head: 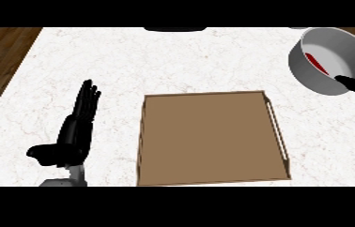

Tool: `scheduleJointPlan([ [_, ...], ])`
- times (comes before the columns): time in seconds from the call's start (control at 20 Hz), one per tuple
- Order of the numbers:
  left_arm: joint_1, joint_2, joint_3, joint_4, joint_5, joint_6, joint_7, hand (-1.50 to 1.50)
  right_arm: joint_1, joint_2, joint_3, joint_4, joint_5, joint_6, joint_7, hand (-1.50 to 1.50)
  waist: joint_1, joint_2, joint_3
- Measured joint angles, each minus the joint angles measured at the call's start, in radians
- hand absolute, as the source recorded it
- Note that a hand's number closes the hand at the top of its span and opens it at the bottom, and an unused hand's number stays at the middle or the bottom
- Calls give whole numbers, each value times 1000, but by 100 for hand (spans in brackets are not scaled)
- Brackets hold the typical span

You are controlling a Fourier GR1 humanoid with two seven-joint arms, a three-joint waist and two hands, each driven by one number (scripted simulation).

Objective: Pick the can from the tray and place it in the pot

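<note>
A grey pot [313, 76] stands at the counter's far right, partly cut off by the view's edge. Inside it, against the pale bottom, lies a red can [315, 63], seen as a slanted red strip. The brown wooden tray [208, 174] in the middle of the counter holds nothing. My left hand [75, 132] rests open at the left of the tray, fingers straight and pointing away from me. At the right edge a small black part [345, 82] overlaps the pot's near rim; it looks like a piece of my right hand, the rest being out of view.
White marble counter [173, 62] spreads between the tray and the far edge. Dark wooden floor [14, 43] shows past the counter's left side. A dark object [177, 29] peeks in at the far edge, top centre.
</note>
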Motion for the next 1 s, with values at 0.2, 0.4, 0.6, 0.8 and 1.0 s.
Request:
scheduleJointPlan([
  [0.2, -2, -11, -2, 16, -10, 8, -9, 0, 56, -31, -88, -1, -131, 33, -111, -150, -3, 1, 1],
  [0.4, 9, -30, -26, 2, -39, 28, -8, 0, 103, -72, -148, 24, -234, 68, -220, -150, -1, 1, 1],
  [0.6, 0, -10, 3, 0, -18, 4, 3, 0, 141, -112, -179, 73, -311, 89, -321, -150, 0, 2, 1],
  [0.8, 9, -20, -1, 10, -23, 0, -12, 0, 196, -152, -199, 100, -383, 136, -393, -150, -1, 1, 0],
  [1.0, -2, -21, 8, 11, -26, 0, -4, 0, 249, -185, -204, 125, -445, 173, -448, -150, -2, 0, 0],
])
